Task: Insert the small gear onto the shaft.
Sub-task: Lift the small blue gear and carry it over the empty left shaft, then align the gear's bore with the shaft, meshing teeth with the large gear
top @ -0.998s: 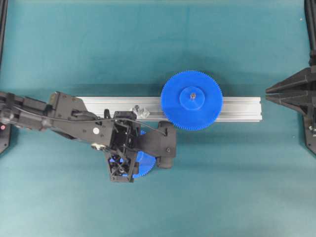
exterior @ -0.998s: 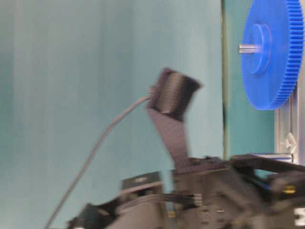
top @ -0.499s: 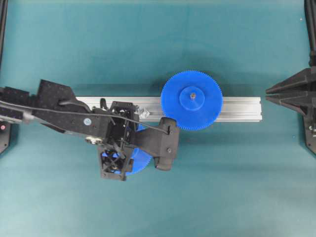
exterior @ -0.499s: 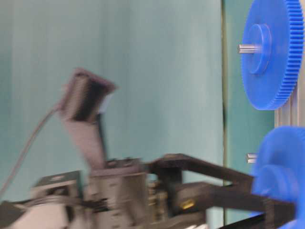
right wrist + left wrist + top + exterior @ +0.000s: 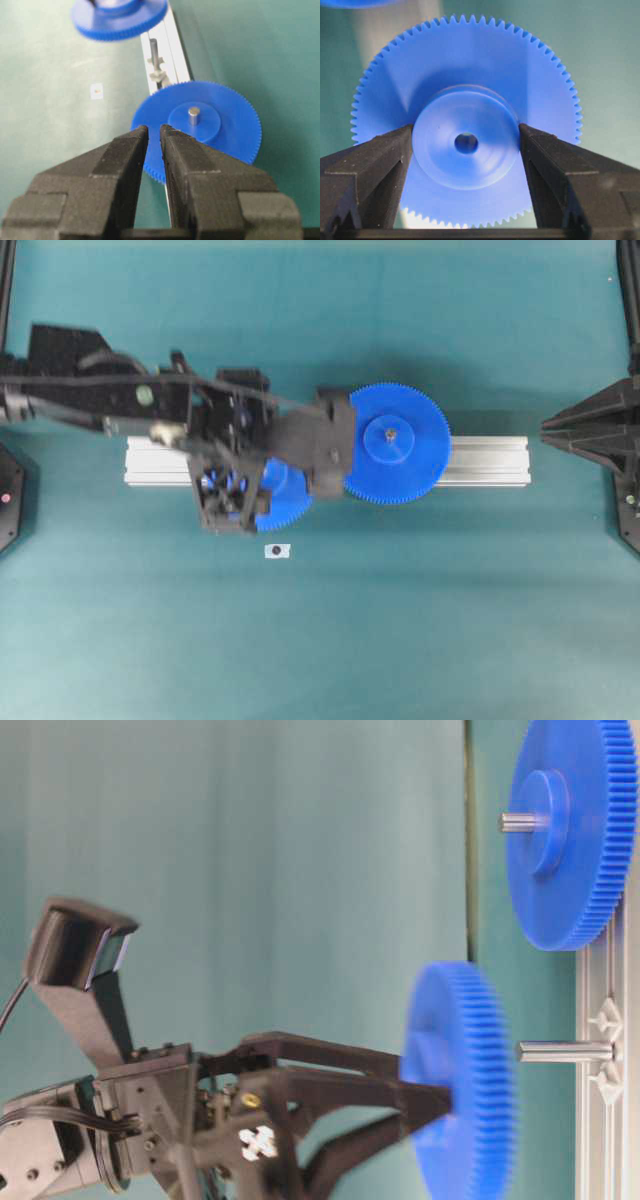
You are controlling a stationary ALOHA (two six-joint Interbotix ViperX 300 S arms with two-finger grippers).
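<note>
My left gripper [image 5: 466, 132] is shut on the raised hub of the small gear [image 5: 470, 75], a blue toothed disc with a dark centre hole. In the overhead view the small gear [image 5: 288, 502] hangs over the bar, partly under my left gripper [image 5: 250, 496]. From table level the small gear [image 5: 462, 1080] hovers level, just above the tip of the shaft [image 5: 565, 1051]; whether they touch I cannot tell. The right wrist view shows the shaft [image 5: 154, 50] upright on the bar. My right gripper [image 5: 154, 131] is shut and empty, parked at the right edge [image 5: 546, 427].
The larger blue gear [image 5: 397, 443] sits on its own pin on the long aluminium bar [image 5: 485, 460], its rim close to the small gear. A small white tag [image 5: 277, 551] lies on the teal table in front of the bar.
My left arm has swung from in front of the bar to over it, raising the small gear to just above the shaft tip. The white tag has come into sight.
</note>
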